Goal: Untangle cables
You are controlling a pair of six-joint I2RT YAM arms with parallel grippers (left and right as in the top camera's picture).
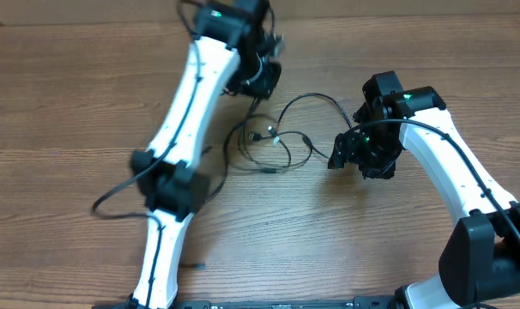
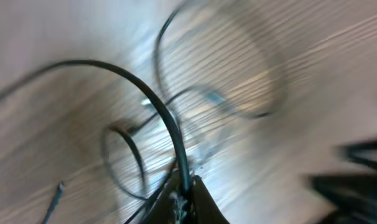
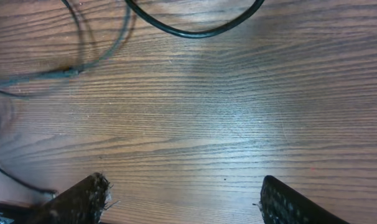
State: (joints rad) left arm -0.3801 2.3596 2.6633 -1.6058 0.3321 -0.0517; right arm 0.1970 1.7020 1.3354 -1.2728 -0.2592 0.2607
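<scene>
The cables (image 1: 277, 137) are thin black cords lying in a loose tangle of loops mid-table, small plugs showing among them. My left gripper (image 1: 258, 90) hangs over the tangle's far-left side. In the blurred left wrist view the left gripper (image 2: 183, 186) is shut on one black cable (image 2: 152, 93) that arcs up and away from its jaws over the other loops (image 2: 195, 106). My right gripper (image 1: 339, 156) sits at the tangle's right edge. Its fingers (image 3: 83, 199) stand wide open over bare wood, with nothing between them. A cable loop (image 3: 195, 31) lies ahead of them.
The wooden table (image 1: 71, 103) stretches to the left and front of the tangle. A thicker black arm cable (image 1: 114, 193) sticks out from the left arm's elbow. A thinner cord with a plug (image 3: 67, 73) lies at the left of the right wrist view.
</scene>
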